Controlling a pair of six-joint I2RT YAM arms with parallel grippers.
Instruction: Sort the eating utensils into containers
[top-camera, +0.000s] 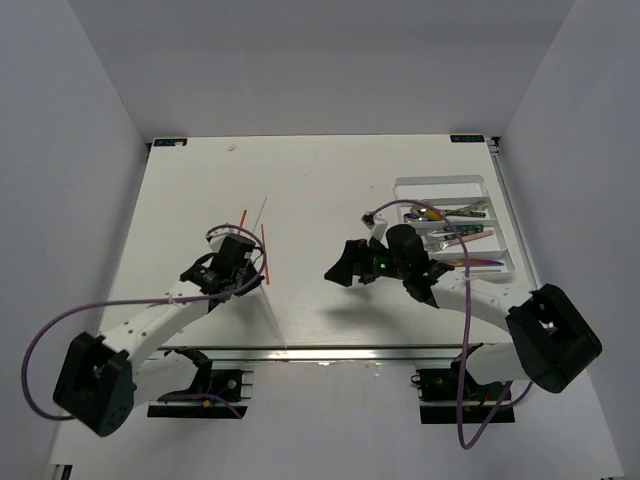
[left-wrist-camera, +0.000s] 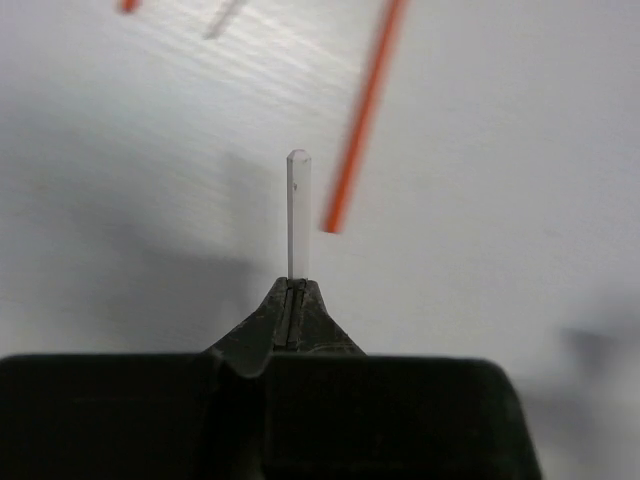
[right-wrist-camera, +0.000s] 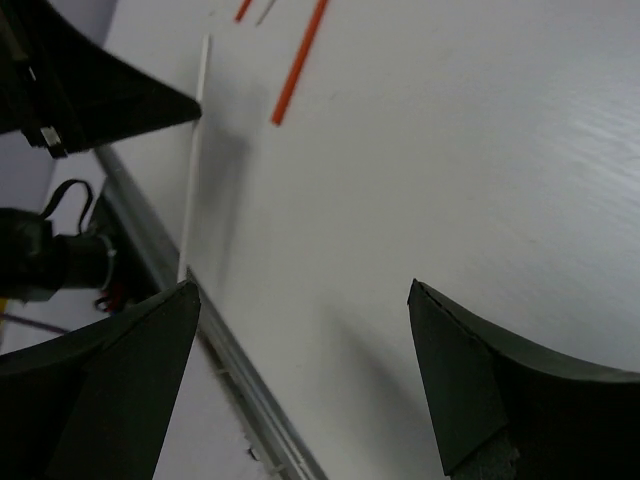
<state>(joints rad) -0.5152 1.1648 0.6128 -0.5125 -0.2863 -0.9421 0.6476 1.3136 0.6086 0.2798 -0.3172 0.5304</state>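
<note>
My left gripper (left-wrist-camera: 296, 285) is shut on a thin white chopstick (left-wrist-camera: 298, 205), whose end sticks out past the closed tips above the table. The right wrist view shows that chopstick (right-wrist-camera: 194, 160) as long and slanted, running down toward the table's front edge. Two red-orange chopsticks (top-camera: 265, 252) (top-camera: 243, 215) and another white chopstick (top-camera: 259, 211) lie on the table by my left gripper (top-camera: 247, 272). The white cutlery tray (top-camera: 440, 182) at the right holds several metal utensils (top-camera: 455, 212). My right gripper (top-camera: 343, 262) is wide open and empty (right-wrist-camera: 300, 300), over the middle of the table.
The table's front edge with its metal rail (right-wrist-camera: 150, 250) runs close under the right gripper's left finger. White walls enclose the table on three sides. The right arm (top-camera: 470, 295) passes just in front of the tray.
</note>
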